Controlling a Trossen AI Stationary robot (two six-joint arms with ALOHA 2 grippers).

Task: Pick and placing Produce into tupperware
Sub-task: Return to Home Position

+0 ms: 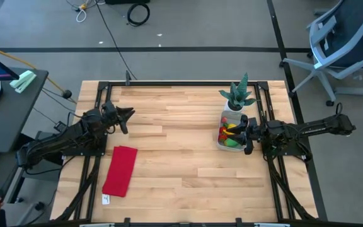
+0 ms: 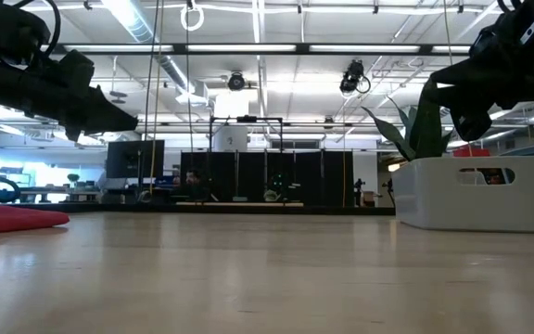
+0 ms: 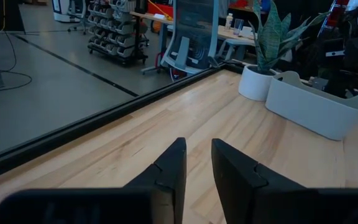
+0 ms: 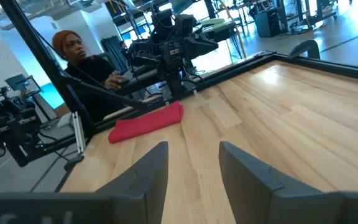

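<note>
The tupperware stands on the desk just beside the potted plant, with the toy produce piled inside it. The right claw hovers at the tupperware's edge, its fingers moderately apart and empty. The left claw hangs well apart from the tupperware, its fingers narrowly parted and holding nothing.

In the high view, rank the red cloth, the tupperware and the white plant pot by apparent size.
1. red cloth
2. tupperware, partly under the right end effector
3. white plant pot, mostly under leaves
</note>
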